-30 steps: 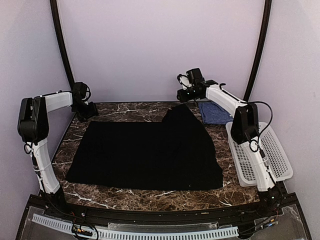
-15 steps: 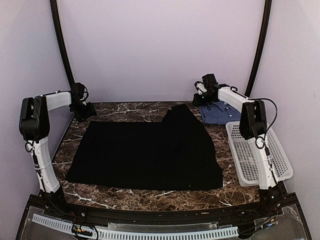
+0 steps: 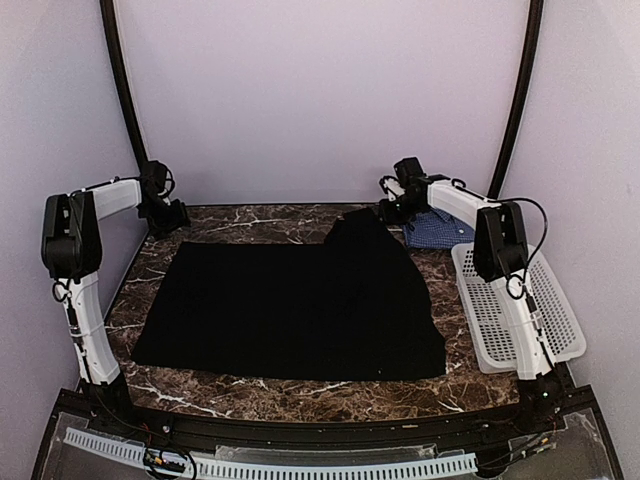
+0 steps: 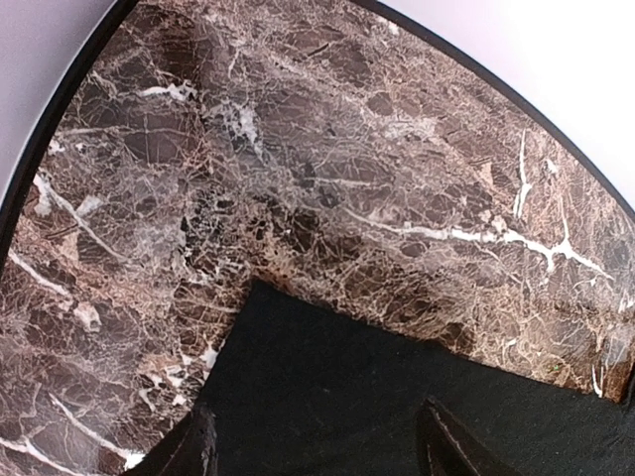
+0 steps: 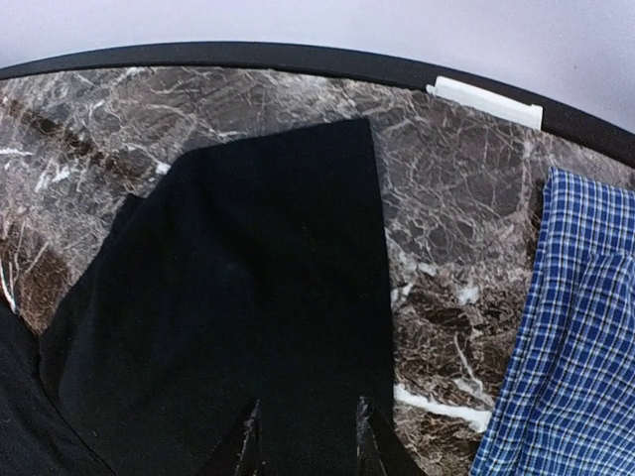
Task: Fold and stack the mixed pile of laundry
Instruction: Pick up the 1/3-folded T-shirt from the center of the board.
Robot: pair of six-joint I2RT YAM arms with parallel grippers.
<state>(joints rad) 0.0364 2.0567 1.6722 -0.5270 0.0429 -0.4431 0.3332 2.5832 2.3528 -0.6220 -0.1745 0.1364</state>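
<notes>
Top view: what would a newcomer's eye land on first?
A big black garment lies spread flat over most of the marble table, one flap reaching toward the far right. Near the far right corner a checked shirt lies close to a white basket on the right edge. The left gripper hangs by the garment's far left corner, the right gripper over the flap.

Brown marble table [image 3: 250,222] with white veining, large black garment [image 3: 290,305] spread flat across the middle of the frame, one part peaked toward the upper right, blue-and-white checked shirt [image 3: 440,230] near that peak, white perforated basket [image 3: 560,300] at the right edge.
</notes>
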